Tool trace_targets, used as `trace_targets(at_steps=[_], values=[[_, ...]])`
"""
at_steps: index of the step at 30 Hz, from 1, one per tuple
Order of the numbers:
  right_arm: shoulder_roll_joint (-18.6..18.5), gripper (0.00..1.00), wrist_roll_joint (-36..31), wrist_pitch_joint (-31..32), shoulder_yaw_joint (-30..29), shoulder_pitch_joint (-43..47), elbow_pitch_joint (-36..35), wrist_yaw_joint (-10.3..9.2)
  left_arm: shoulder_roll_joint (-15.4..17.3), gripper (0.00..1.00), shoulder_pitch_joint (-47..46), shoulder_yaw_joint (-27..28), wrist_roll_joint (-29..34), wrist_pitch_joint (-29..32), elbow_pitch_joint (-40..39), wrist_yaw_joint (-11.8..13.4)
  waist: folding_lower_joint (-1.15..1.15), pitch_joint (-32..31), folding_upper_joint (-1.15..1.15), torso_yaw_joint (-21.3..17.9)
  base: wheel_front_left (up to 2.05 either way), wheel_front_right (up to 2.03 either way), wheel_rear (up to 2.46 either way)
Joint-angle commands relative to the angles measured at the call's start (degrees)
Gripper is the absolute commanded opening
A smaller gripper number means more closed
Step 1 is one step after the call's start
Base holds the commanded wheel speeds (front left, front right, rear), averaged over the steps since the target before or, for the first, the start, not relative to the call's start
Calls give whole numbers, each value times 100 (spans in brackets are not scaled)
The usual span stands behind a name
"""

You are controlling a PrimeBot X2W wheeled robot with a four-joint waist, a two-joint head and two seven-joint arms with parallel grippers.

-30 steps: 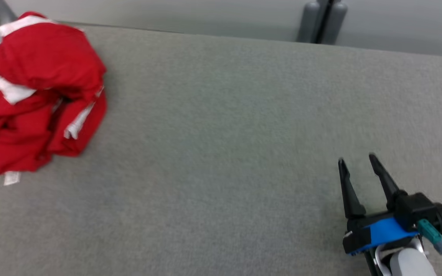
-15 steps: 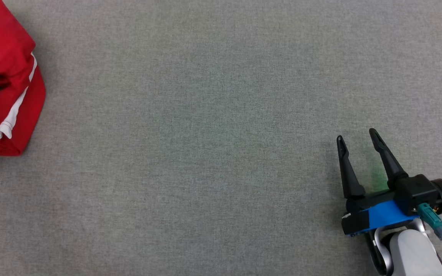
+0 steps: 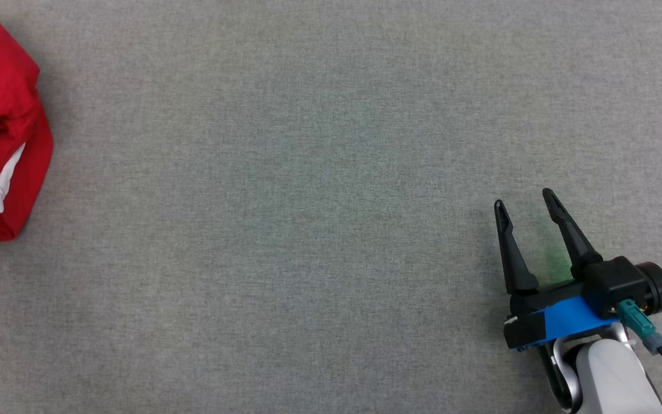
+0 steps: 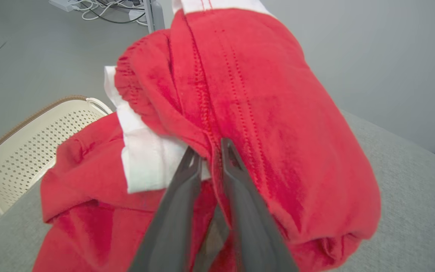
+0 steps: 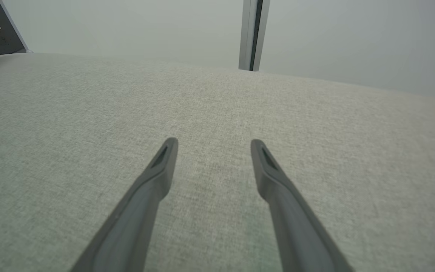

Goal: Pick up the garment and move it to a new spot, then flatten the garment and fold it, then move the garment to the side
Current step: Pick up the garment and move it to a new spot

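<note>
Your left gripper [image 4: 210, 149], nearly shut, pinches a seam fold of the soft, limp red garment [image 4: 278, 113] bunched directly ahead, while your right gripper [image 3: 523, 196] hangs wide open, empty, well apart.

Bare lab-like room: grey cloth table [image 3: 331, 172], perforated basket [image 4: 25, 151], plain walls [image 5: 127, 30].
</note>
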Motion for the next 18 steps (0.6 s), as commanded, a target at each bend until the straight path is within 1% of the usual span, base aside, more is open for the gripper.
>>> trace_targets(at_steps=[1, 3, 6, 11, 18], values=[[-29, 100, 14, -22, -3, -79, 19, 3, -6, 0, -45, -40, -32, 19, 12, -25, 0, -7, -1, -17, 0, 0, 0], [-29, 100, 44, -22, 8, -84, 24, 3, -17, 0, -49, -46, -80, 28, 22, -101, 0, -17, -1, -50, 0, 0, 0], [-29, 100, 65, -22, -6, -89, 19, 3, 48, 0, -90, -48, -98, -74, 36, -189, 0, -33, -1, -89, 0, 0, 0], [-29, 100, 92, -22, -47, -69, 43, 3, 146, 0, -259, -136, -13, -328, -41, -337, 0, -120, -1, -102, 0, 0, 0], [-29, 100, 179, -22, -83, 73, 94, 3, 150, 0, -591, -504, 177, -490, -285, -624, 0, -455, -1, -48, 0, 0, 0]])
